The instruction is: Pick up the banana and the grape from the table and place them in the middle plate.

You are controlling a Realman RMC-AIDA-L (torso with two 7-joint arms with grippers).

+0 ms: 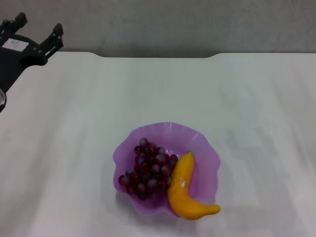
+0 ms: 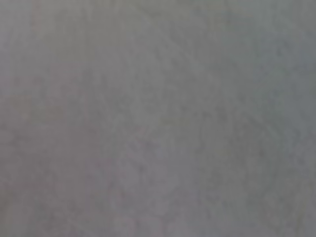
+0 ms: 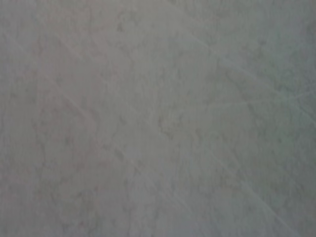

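The smooth curved yellow-orange plastic banana (image 1: 186, 190) lies inside the translucent purple scalloped plate (image 1: 205, 148), its tip overhanging the near rim; the dark red-purple grape bunch (image 1: 149, 169) touches it. Beyond the plate high above the plain white table (image 1: 74, 123), the left gripper (image 1: 34, 32) is moving, fingers spread, holding nothing; the right gripper is unseen. Both fruits appear delivered.
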